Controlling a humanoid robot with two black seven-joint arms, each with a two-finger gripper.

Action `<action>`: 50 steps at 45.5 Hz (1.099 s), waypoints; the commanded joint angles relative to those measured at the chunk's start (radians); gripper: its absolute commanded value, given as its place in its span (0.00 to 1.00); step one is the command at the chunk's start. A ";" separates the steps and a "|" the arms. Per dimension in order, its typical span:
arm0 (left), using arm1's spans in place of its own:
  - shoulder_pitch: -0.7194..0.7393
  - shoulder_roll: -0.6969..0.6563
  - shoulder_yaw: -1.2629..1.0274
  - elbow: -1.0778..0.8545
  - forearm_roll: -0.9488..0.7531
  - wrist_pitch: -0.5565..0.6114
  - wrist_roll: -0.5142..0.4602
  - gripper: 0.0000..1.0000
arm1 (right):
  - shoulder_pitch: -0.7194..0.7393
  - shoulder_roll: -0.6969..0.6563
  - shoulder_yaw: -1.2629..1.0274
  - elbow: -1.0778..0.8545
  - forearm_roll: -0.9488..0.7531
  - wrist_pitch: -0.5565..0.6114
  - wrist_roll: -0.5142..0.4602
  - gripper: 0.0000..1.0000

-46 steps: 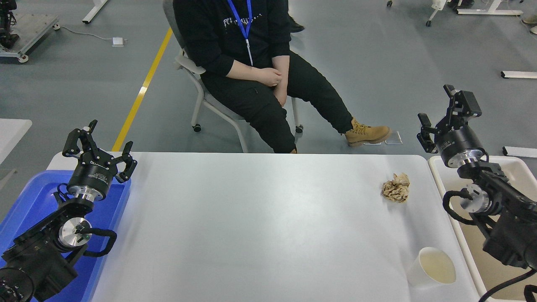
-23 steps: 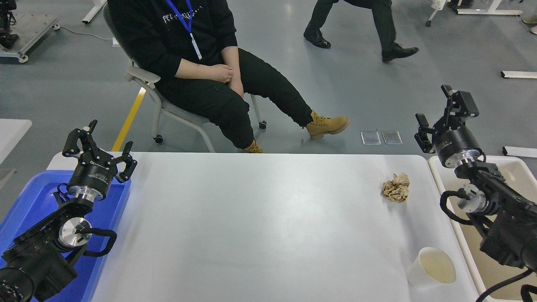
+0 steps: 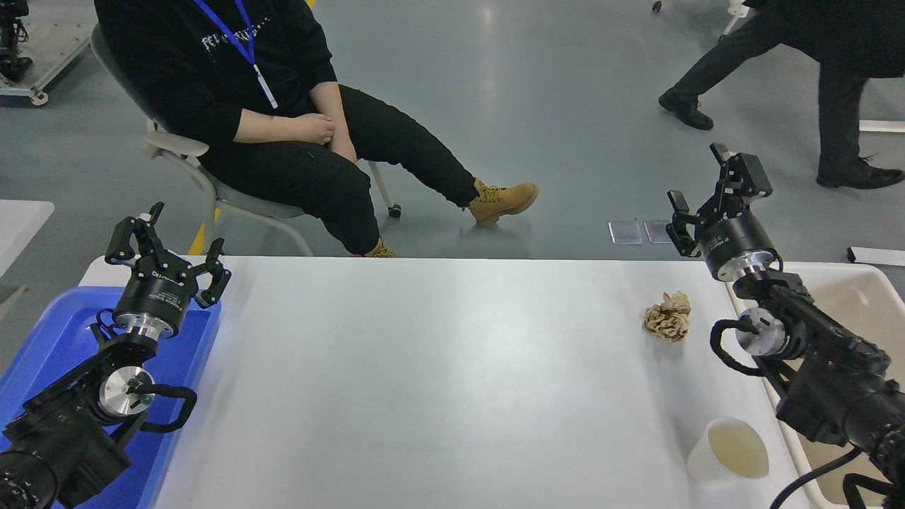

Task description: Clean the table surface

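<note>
Head view, surface: the table surface [image 3: 438,382], white and matte, filling the middle of the frame from 9 to 3 o'clock.
Head view, litter: crumpled brown paper ball [image 3: 667,317] at about 3 o'clock, near the right edge; white paper cup [image 3: 728,451] standing upright at about 4 o'clock, mouth up, well apart from the paper ball.
Head view, bins: blue tray [image 3: 49,332] off the left edge at 8 o'clock; beige bin [image 3: 866,297] off the right edge at 3 o'clock.
Head view, left hand [image 3: 168,247]: parked at 9 o'clock above the far end of the blue tray, fingers spread, grasping nothing.
Head view, right hand [image 3: 715,198]: raised at 2 o'clock over the far right corner, beyond the paper ball, fingers apart, grasping nothing.
Head view, people: one seated at 11 o'clock, hands in lap; another on foot at 1 o'clock.
Progress: early by the look of it; both pieces of litter on the surface, neither touched by a hand.
Left to do: probably paper ball and cup each to be lifted into a bin.
</note>
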 commanded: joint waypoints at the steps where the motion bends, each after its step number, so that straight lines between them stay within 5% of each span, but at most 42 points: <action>1: 0.000 0.000 0.000 0.000 0.000 0.000 0.000 1.00 | 0.046 -0.004 -0.051 -0.057 -0.002 0.001 0.000 0.99; 18: 0.000 0.000 0.000 0.000 0.000 0.000 0.000 1.00 | 0.141 -0.016 -0.265 -0.088 -0.015 0.004 -0.003 0.99; 40: 0.000 0.000 0.000 0.000 0.000 -0.002 0.000 1.00 | 0.368 -0.174 -0.981 -0.087 -0.023 0.018 0.000 0.99; 50: 0.000 0.000 0.000 0.000 0.000 0.000 0.000 1.00 | 0.428 -0.197 -1.159 -0.099 -0.215 0.038 0.004 0.99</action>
